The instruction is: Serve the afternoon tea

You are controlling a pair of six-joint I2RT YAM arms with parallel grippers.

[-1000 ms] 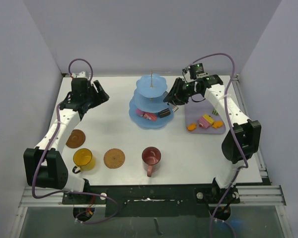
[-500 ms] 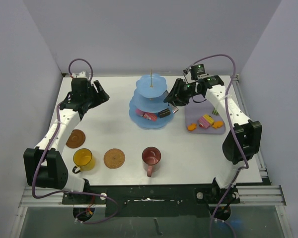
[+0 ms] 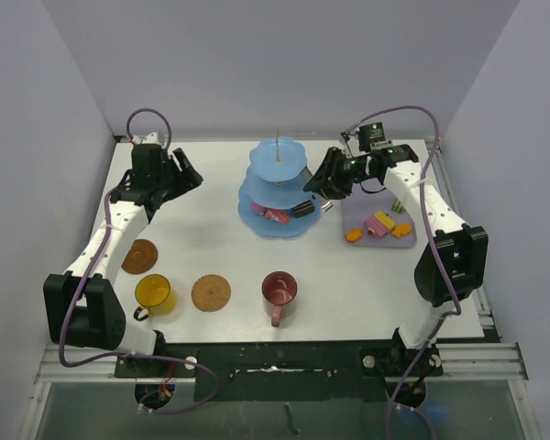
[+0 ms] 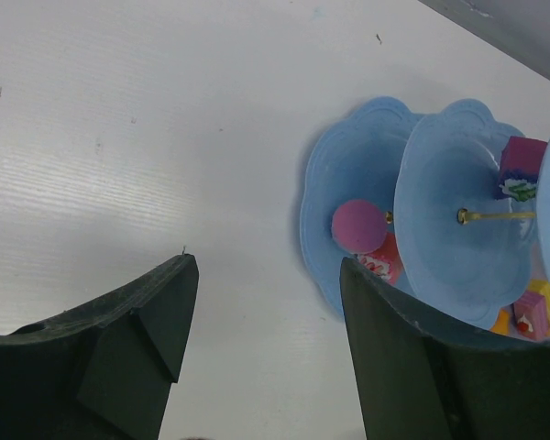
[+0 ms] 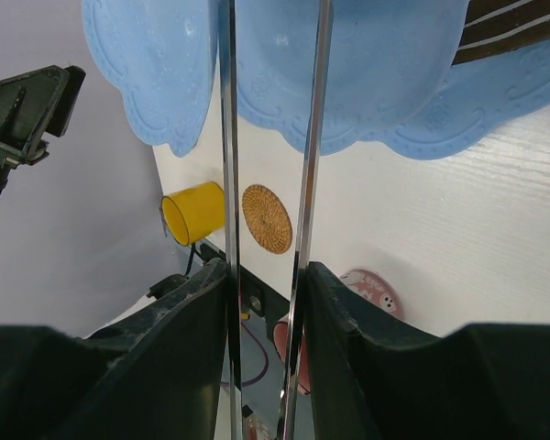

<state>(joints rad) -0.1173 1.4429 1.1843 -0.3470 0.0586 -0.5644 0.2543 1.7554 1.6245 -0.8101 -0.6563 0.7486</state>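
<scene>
Cakes point(image 3: 277, 215) on stand point(image 3: 277, 174) bottom tier; more pastries point(image 3: 381, 224) in tray point(image 3: 362, 209) right of stand. Right end effector point(image 3: 319, 186) beside stand, clamping tongs point(image 5: 307, 183). Left end effector point(image 3: 185, 171) left of stand, jaws apart.

Left end effector point(image 4: 266, 275) fingers wide apart; right end effector point(image 5: 266, 280) clamped on tongs point(image 5: 227, 137).

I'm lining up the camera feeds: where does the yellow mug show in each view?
Top external: yellow mug lower left, near the front edge.
Left wrist: not in view.
Right wrist: left of centre, just left of the tongs.
Shared landmark: the blue stand, in all three views.
</scene>
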